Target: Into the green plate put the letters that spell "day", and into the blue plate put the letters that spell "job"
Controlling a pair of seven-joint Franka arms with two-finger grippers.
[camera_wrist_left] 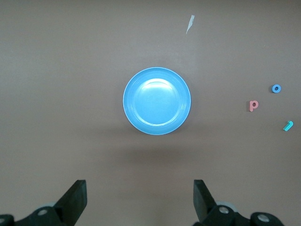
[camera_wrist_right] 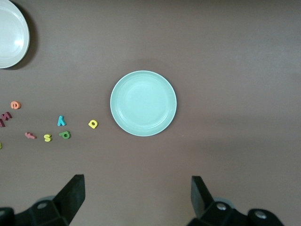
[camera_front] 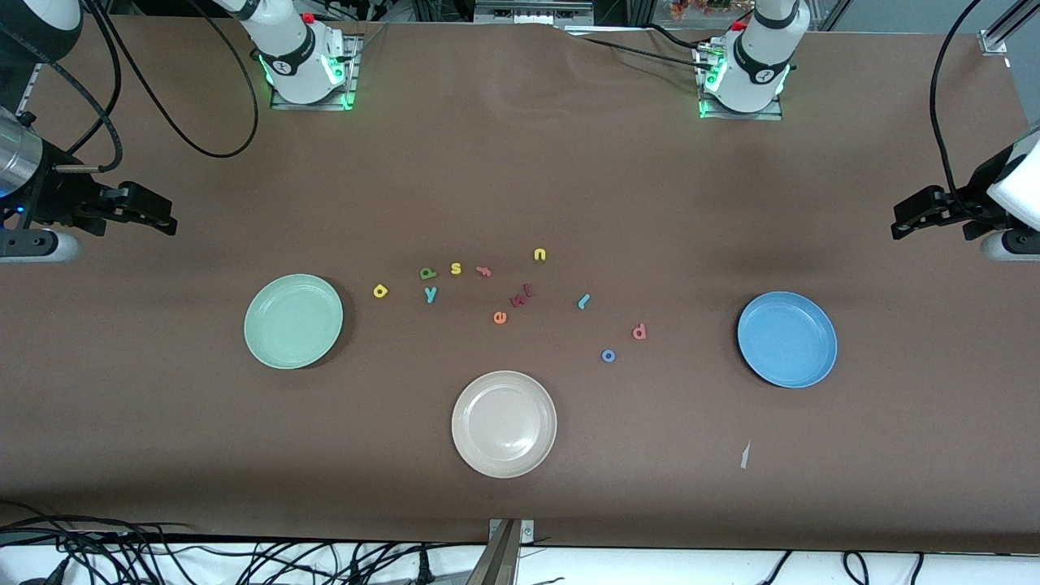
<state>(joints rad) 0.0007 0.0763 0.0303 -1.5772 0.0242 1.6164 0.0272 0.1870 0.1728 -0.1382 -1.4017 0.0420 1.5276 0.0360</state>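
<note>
On the brown table [camera_front: 520, 162] nothing is sorted yet: all 3 plates are bare and every letter lies loose mid-table. The green plate [camera_front: 293, 321] sits toward the right arm's end, the blue plate [camera_front: 787, 339] toward the left arm's end, so each arm has its own drop spot. "Day" letters cluster just beside the green plate: yellow a [camera_front: 380, 291] closest, dark green d [camera_front: 427, 273] and teal y [camera_front: 430, 294] near it. "Job" letters lie nearer the blue plate: salmon b [camera_front: 639, 331], blue o [camera_front: 608, 355], teal j [camera_front: 582, 301], all apart from each other. Decoys sit between: yellow s [camera_front: 456, 269], pink f [camera_front: 483, 271], yellow u [camera_front: 539, 255], orange e [camera_front: 500, 318], plus dark red letters [camera_front: 522, 296] I can't read. The beige plate [camera_front: 504, 423], nearest the front camera, is not in the task.

The right gripper [camera_wrist_right: 134, 197] hangs high over the table by the green plate, jaws wide, empty. The left gripper [camera_wrist_left: 138, 200] hangs likewise by the blue plate, spread wide, holding nothing.

Room: lots of bare table around both plates. The tight spot is d, y and s, close together; picking d likely risks nudging s.
</note>
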